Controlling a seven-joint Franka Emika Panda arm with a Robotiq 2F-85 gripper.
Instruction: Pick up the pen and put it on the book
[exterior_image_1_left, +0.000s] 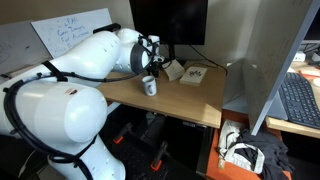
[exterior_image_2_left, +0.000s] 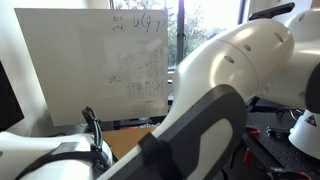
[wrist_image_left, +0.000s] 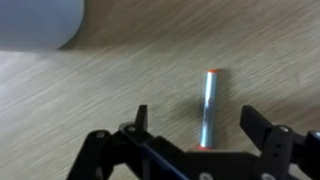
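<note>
In the wrist view a silver pen (wrist_image_left: 208, 110) with orange ends lies on the wooden desk (wrist_image_left: 100, 90), pointing away from me. My gripper (wrist_image_left: 196, 125) is open, its two black fingers on either side of the pen's near end, not touching it. In an exterior view my gripper (exterior_image_1_left: 152, 60) hangs low over the desk near a white mug (exterior_image_1_left: 149, 86). The book (exterior_image_1_left: 193, 74) lies on the desk farther along, beside the monitor base. The pen is too small to make out in the exterior views.
A white object's curved edge (wrist_image_left: 40, 25) fills the wrist view's top left corner. A dark monitor (exterior_image_1_left: 168, 22) stands behind the desk. A grey partition (exterior_image_1_left: 262, 70) and a keyboard (exterior_image_1_left: 298, 100) are beyond it. A whiteboard (exterior_image_2_left: 90, 65) and my arm (exterior_image_2_left: 230, 90) fill an exterior view.
</note>
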